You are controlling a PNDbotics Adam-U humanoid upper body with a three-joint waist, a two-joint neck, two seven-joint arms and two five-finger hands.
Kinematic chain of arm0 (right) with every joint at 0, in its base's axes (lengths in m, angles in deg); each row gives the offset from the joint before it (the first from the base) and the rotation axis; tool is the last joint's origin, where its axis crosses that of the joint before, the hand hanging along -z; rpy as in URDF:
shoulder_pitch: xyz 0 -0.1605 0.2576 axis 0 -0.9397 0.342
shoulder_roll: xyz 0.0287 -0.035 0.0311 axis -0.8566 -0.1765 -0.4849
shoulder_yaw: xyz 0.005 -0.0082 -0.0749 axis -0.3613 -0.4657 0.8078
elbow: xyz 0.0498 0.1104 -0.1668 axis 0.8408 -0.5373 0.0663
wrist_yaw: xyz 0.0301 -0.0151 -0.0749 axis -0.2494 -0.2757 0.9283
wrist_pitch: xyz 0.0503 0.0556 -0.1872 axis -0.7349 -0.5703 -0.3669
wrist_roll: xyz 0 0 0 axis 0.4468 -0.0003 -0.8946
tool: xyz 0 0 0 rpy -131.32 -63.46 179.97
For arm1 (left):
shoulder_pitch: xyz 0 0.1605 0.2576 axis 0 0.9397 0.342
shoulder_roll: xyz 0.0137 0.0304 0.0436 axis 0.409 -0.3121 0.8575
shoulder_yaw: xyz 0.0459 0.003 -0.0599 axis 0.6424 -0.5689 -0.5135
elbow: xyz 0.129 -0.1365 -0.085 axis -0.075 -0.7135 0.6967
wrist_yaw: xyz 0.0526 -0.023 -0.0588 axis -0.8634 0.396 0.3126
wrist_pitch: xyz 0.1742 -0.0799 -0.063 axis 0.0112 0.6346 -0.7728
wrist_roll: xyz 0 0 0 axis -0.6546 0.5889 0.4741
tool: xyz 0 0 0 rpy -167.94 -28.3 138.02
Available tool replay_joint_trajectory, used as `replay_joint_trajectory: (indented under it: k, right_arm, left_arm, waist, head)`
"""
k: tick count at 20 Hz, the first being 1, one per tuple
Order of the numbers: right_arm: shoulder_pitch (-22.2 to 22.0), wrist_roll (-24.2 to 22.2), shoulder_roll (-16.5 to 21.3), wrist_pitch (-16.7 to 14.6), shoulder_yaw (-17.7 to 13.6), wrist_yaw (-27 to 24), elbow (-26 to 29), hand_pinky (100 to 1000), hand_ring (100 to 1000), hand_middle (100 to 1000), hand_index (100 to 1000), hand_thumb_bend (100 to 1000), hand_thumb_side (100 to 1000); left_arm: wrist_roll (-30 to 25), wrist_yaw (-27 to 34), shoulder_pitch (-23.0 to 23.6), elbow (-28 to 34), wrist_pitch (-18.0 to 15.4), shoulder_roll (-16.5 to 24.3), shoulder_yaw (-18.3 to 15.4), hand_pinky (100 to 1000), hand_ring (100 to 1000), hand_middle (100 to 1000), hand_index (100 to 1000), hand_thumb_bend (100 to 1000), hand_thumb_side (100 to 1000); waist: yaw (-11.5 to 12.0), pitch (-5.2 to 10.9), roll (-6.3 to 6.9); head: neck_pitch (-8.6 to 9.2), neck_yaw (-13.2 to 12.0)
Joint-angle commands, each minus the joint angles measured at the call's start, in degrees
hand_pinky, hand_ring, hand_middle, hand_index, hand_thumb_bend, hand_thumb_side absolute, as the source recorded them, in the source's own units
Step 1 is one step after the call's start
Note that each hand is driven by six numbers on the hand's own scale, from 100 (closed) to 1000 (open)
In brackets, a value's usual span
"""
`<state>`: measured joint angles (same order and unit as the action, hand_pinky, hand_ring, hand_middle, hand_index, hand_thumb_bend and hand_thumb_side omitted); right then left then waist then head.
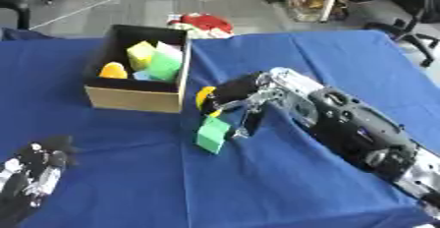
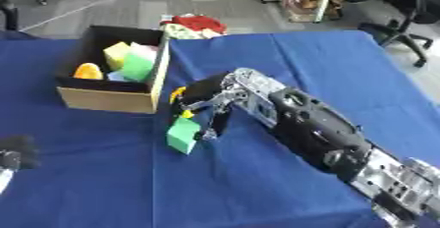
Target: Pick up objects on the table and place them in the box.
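Green foam block (image 1: 212,134) pinched by right hand (image 1: 236,97).

We see our right arm (image 1: 352,124) as a bulky black shell with rounded housings, silver metal at the joints and a silver bracket near the wrist. The right robot hand (image 1: 236,94) is black with slim silver linkages along its fingers. Our left robot hand (image 1: 30,170) is black too, dotted with small silver spots.
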<state>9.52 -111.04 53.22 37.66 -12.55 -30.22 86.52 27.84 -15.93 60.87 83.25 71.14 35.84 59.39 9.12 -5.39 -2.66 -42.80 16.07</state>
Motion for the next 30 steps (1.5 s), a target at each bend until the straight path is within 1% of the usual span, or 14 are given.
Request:
replay_joint_trajectory:
  k: [1,5,7,9,14,19,23,24,25,26,27,28,29,30]
  right_arm:
    - [2.18,-5.99,2.49,-6.69,-4.46,-2.99,2.4,877,794,498,679,101,100]
    - [6.43,-3.41,2.67,-3.24,-9.11,-6.58,2.19,872,786,497,681,100,100]
    - [9.34,-3.66,1.29,-1.49,-10.97,-8.29,-0.15,870,784,498,683,100,100]
    - [12.25,-4.23,-0.96,0.3,-12.87,-8.23,-2.95,871,784,502,688,100,100]
    - [18.17,-3.2,-8.68,4.43,-17.38,-3.88,-10.88,871,785,521,714,100,100]
    - [21.87,-0.9,-15.54,6.53,-19.72,0.98,-18.24,874,794,549,740,100,100]
    - [23.76,2.78,-17.57,10.0,-21.06,5.16,-21.12,877,814,635,806,122,100]
    - [23.91,3.82,-17.71,11.04,-21.48,6.21,-21.64,877,822,704,857,139,100]
    - [23.96,4.88,-17.77,12.1,-22.1,7.29,-22.26,879,827,727,878,152,100]
    - [23.93,6.98,-18.26,14.31,-22.43,10.28,-22.74,880,831,766,922,205,100]
    - [23.69,10.41,-19.67,17.02,-22.66,16.93,-23.06,881,833,777,934,246,100]
    - [23.33,13.88,-21.17,18.67,-23.26,24.08,-23.51,892,852,834,970,355,236]
    - [23.02,17.13,-22.34,19.7,-23.94,30.35,-24.03,895,857,846,976,385,257]
    - [22.83,19.87,-23.12,20.18,-24.43,35.24,-24.52,909,879,890,994,455,306]
  left_arm:
    - [0.28,0.13,-0.41,0.75,0.08,0.3,-0.32,734,621,645,815,100,589]
    - [0.23,0.18,-0.24,0.7,0.08,0.24,-0.27,734,621,644,814,100,590]
    - [0.14,0.23,-0.19,0.69,0.06,0.13,-0.2,734,621,644,814,100,590]
    - [0.06,0.29,-0.16,0.69,0.03,0.02,-0.15,734,621,644,814,100,590]
    - [-0.33,0.49,-0.48,0.69,0.0,-0.41,0.29,735,621,643,814,100,592]
    - [-0.95,0.78,-1.22,0.83,-0.07,-0.7,0.91,735,620,643,814,100,591]
    - [-1.55,1.03,-1.7,0.88,-0.06,-0.82,1.49,734,620,642,814,100,592]
    - [-1.66,1.09,-1.81,0.9,-0.06,-0.85,1.58,734,619,642,814,100,591]
    - [-1.73,1.13,-1.9,0.91,-0.06,-0.85,1.63,734,619,642,814,100,591]
    - [-1.78,1.16,-1.95,0.92,-0.04,-0.84,1.67,734,619,641,814,100,591]
    - [-1.81,1.19,-1.97,0.92,-0.02,-0.85,1.7,734,619,641,813,100,591]
    - [-1.82,1.25,-1.97,0.91,0.01,-0.88,1.7,734,619,641,813,100,592]
    - [-1.82,1.27,-1.97,0.91,0.04,-0.92,1.72,734,619,641,813,100,592]
    - [-1.84,1.29,-1.99,0.92,0.05,-0.96,1.75,734,619,641,814,100,593]
  waist:
    - [-0.17,1.37,-0.16]
    - [-0.19,1.57,-0.02]
    - [-0.1,1.63,0.14]
    - [0.14,1.62,0.37]
    - [1.62,1.23,0.84]
    - [3.92,0.59,1.22]
    - [5.72,0.08,1.38]
    - [6.01,-0.03,1.4]
    - [6.27,-0.11,1.42]
    - [6.48,-0.16,1.45]
    - [6.63,-0.21,1.48]
    - [6.68,-0.23,1.52]
    - [6.68,-0.24,1.53]
    - [6.67,-0.24,1.52]
  head:
    - [0.34,-0.36]
    - [0.3,-0.42]
    - [0.3,-0.38]
    - [0.33,-0.26]
    - [0.83,0.97]
    - [1.58,2.76]
    - [2.0,4.29]
    - [2.13,4.51]
    - [2.23,4.7]
    - [2.29,4.89]
    - [2.33,5.07]
    - [2.38,5.14]
    - [2.38,5.17]
    - [2.37,5.18]
